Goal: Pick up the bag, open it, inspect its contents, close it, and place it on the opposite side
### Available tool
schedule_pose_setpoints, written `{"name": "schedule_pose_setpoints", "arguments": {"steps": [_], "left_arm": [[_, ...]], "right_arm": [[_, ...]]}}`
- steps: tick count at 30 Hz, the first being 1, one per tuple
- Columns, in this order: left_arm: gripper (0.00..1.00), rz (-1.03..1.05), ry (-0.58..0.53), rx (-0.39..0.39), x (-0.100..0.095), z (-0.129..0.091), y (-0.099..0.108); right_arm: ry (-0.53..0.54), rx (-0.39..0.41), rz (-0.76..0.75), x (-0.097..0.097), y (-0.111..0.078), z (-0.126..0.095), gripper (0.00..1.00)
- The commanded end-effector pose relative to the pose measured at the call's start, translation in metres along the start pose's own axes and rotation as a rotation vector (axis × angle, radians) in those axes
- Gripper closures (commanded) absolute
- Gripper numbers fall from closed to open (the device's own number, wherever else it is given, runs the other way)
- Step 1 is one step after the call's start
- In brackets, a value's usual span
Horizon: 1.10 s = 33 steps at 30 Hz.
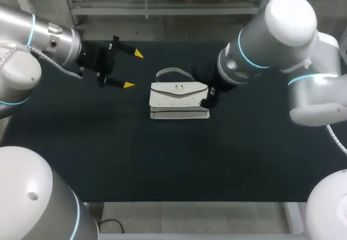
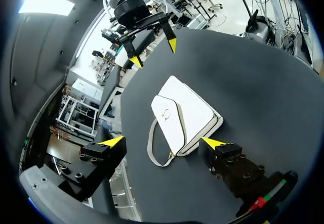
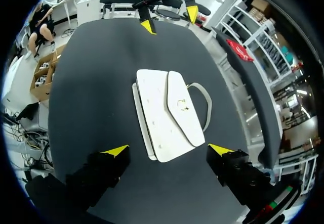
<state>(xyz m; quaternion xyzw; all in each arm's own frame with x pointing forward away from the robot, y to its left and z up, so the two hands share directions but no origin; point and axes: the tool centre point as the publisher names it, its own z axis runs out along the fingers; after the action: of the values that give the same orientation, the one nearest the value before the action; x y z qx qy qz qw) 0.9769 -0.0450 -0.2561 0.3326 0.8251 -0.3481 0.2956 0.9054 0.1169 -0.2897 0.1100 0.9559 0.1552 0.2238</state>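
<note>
- The table is lit evenly from above and is rendered dark and matte.
- The white bag is shown bright against it.
- Soft highlights are carried on the right arm.
- In the left wrist view, strong glare is given off by a ceiling light.

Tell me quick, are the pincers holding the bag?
Left pincer: open, holding nothing.
Right pincer: open, not holding the bag.
</note>
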Motion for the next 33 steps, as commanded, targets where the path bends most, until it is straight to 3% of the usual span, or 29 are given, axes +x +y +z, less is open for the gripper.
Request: {"name": "schedule_pose_setpoints", "arguments": {"steps": [1,12,23,25,33], "left_arm": [[0.0,0.018,-0.036,0.017,0.004,0.008,0.009],[0.0,0.057,-0.034,0.059,-0.001,0.013,0.009],[0.0,0.1,-0.009,0.104,-0.009,0.028,0.003],[0.0,0.106,-0.006,0.112,-0.009,0.03,0.002],[0.0,0.145,0.014,0.155,-0.015,0.044,-0.006]], "right_arm": [[-0.184,0.018,-0.022,0.006,0.005,0.014,0.0],[-0.327,-0.032,-0.117,0.015,-0.003,0.033,0.0],[-0.364,0.029,-0.202,0.021,-0.003,0.052,0.0],[-0.363,0.033,-0.212,0.021,-0.003,0.056,0.05],[-0.349,0.047,-0.237,0.018,-0.005,0.074,0.51]]}}
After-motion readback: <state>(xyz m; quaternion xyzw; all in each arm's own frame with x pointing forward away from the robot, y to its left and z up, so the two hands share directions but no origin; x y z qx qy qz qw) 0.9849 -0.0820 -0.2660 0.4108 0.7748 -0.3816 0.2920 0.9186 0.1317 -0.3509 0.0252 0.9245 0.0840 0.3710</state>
